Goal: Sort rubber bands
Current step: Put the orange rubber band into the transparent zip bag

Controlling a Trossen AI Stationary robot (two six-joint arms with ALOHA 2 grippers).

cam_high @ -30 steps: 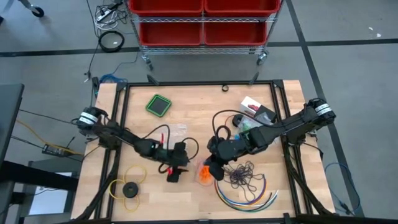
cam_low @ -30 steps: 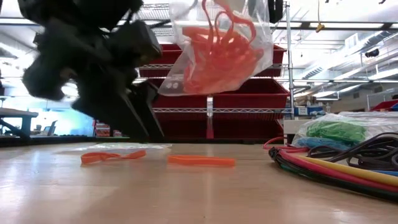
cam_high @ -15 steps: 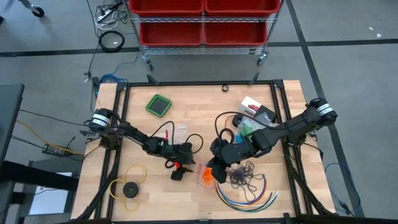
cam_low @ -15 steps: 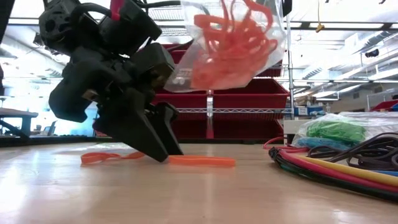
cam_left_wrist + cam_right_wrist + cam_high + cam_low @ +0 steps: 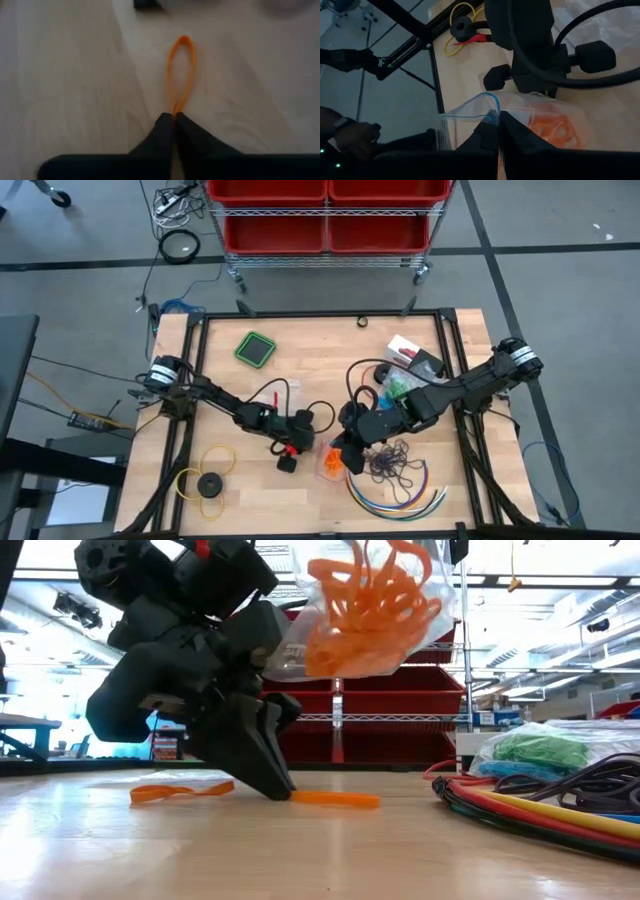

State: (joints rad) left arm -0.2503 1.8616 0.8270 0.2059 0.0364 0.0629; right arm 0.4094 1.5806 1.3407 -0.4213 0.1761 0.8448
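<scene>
two grippers are busy at the middle of the bench (image 5: pixel 300 350) right now. the left gripper (image 5: pixel 174 116) has its fingertips pressed together on the near end of one orange rubber band (image 5: pixel 180 75), which lies flat on the wood and stretches straight out ahead of the tips. in the low view that same gripper (image 5: pixel 283 788) is tipped down with its point on the bench, the pinched band (image 5: pixel 335 799) running away from it on one side and a second loose orange band (image 5: pixel 180 791) lying just behind it on the other.

the right gripper (image 5: pixel 498 131) is clamped on the top edge of a clear bag (image 5: pixel 470 112) already holding orange bands (image 5: pixel 370 605), hanging up above and just beside the left gripper.

what worries me is how little of the band is caught. only the very end sits between those tips, so i'd guess it could slip out on the lift, or stretch and snap free. the bag's mouth looks narrow where it is pinched, and from here i cannot tell how wide it gapes, so the band could catch on the rim and drop back. the two arms are also close together, and a careless rise could knock the bag.

off to the right gripper's far side sit a bag of green bands (image 5: pixel 540 752) and the coloured cables (image 5: pixel 540 810), well apart from all this.
</scene>
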